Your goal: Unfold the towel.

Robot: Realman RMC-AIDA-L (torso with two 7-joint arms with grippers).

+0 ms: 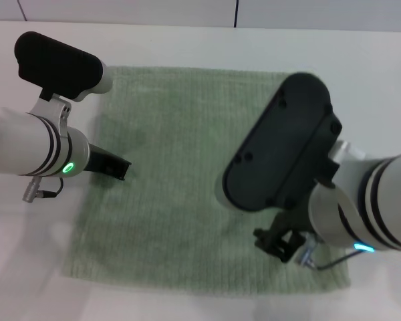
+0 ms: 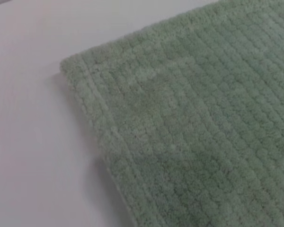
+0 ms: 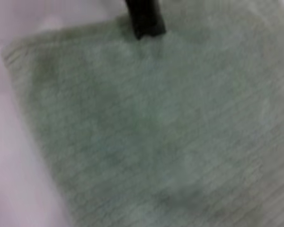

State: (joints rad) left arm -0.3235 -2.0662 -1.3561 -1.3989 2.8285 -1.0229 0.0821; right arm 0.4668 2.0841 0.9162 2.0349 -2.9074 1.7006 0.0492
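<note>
The pale sage-green towel [image 1: 180, 154] lies spread flat on the white table, roughly square, with ribbed lines. One of its corners fills the left wrist view [image 2: 203, 132]. It also fills the right wrist view [image 3: 146, 132]. My left gripper [image 1: 123, 168] rests on the towel near its left edge, pointing right. It is shut and holds nothing. It also shows in the right wrist view [image 3: 144, 26] as one dark bar. My right gripper [image 1: 281, 246] hangs over the towel's near right part. The arm's large black housing [image 1: 281, 144] hides the cloth under it.
The white table [image 1: 187, 40] shows bare around the towel on all sides. A dark seam line runs along the far wall behind the table.
</note>
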